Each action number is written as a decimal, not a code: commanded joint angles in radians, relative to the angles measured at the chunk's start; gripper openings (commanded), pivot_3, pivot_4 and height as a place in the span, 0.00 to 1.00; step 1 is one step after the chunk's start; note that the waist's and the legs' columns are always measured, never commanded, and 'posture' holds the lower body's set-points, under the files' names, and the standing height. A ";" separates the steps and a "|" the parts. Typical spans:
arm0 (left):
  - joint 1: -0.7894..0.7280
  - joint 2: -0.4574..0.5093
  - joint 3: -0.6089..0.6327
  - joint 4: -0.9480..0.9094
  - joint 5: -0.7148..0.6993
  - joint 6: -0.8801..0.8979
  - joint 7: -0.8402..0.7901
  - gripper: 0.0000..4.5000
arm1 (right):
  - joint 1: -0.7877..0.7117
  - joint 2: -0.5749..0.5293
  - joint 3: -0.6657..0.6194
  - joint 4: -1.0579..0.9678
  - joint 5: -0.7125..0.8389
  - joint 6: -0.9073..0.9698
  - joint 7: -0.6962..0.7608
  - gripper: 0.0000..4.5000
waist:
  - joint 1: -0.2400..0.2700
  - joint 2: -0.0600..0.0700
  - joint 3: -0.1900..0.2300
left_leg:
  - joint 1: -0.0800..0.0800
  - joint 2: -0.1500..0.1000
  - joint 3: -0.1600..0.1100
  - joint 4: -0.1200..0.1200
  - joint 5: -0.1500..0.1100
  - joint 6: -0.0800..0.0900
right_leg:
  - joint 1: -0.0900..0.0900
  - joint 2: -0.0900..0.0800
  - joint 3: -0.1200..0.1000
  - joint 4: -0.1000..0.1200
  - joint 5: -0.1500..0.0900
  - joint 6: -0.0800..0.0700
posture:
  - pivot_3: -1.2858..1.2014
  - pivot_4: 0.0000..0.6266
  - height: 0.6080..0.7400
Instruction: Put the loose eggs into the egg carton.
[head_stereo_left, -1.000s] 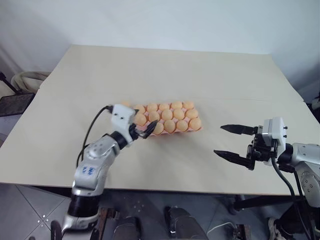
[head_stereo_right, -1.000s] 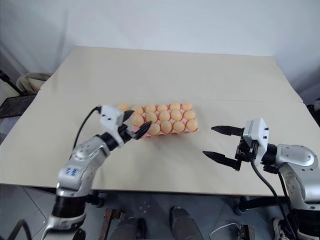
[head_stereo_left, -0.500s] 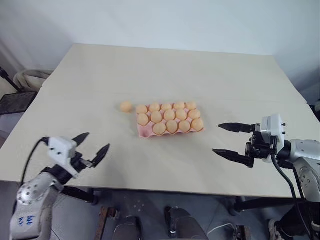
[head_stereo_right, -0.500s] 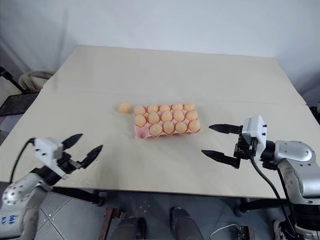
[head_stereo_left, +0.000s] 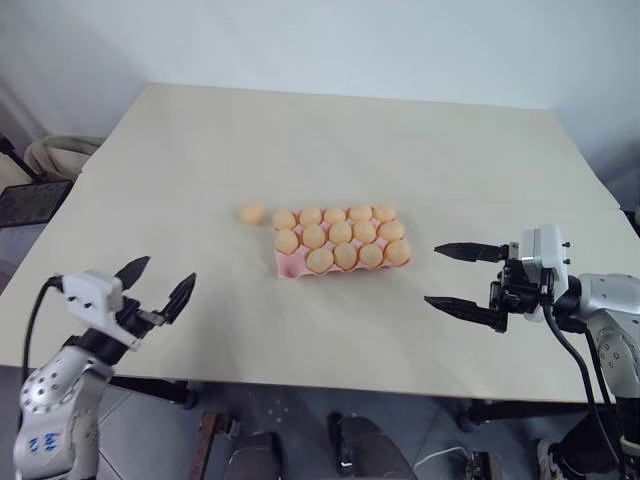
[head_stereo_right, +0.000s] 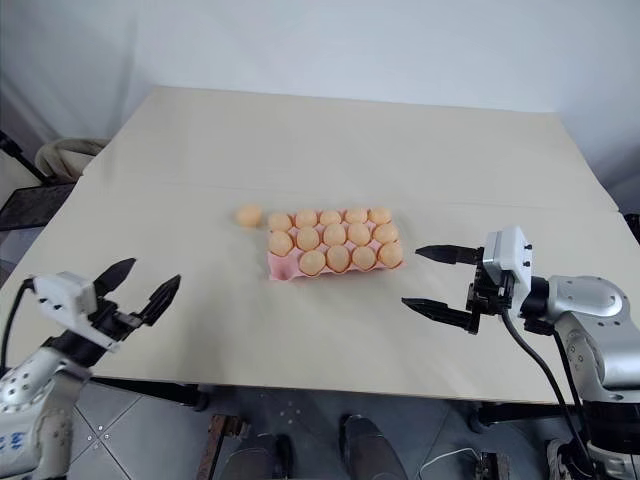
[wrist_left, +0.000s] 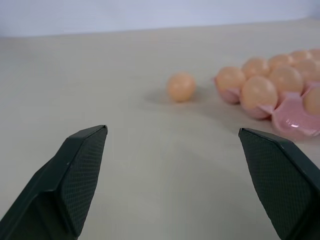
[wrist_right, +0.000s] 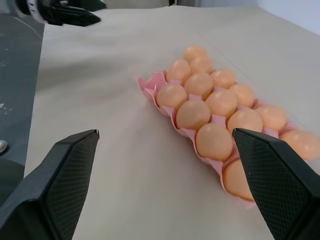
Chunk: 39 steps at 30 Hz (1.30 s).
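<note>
The left gripper (head_stereo_left: 155, 287) has pulled back from the egg carton (head_stereo_left: 291, 264), open and empty like the right gripper (head_stereo_left: 450, 277); a careless nudge could roll the loose egg (head_stereo_left: 251, 213) away.

My left pincer (head_stereo_left: 158, 283) has pulled back from the carton (head_stereo_left: 293, 263) to the counter's (head_stereo_left: 330, 150) near left edge, uncovering a loose egg (head_stereo_left: 252, 213) beside the carton.
</note>
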 joint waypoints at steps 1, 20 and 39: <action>-0.121 -0.023 -0.073 0.081 0.065 -0.051 0.058 1.00 | -0.028 -0.014 -0.005 0.001 0.002 -0.004 0.009 1.00 | 0.008 0.000 0.000 | 0.000 0.000 0.000 0.001 0.000 0.000 | 0.000 0.000 0.000 0.000 0.001 0.001 | 0.52 0.24 1.00; -0.762 -0.009 -0.237 0.972 0.242 -0.306 0.034 1.00 | 0.018 -0.018 -0.032 -0.035 -0.005 0.001 -0.012 1.00 | 0.015 0.000 0.000 | -0.001 -0.001 0.002 0.002 0.000 0.000 | -0.001 0.000 0.001 0.003 0.002 0.003 | 0.52 0.24 1.00; -1.045 -0.052 -0.268 1.470 0.322 -0.446 0.027 0.96 | 0.012 -0.008 -0.012 -0.037 -0.011 -0.003 -0.025 1.00 | 0.018 0.000 0.000 | -0.001 -0.001 0.003 0.004 0.000 0.000 | -0.003 0.000 0.001 0.008 0.001 0.004 | 0.52 0.24 1.00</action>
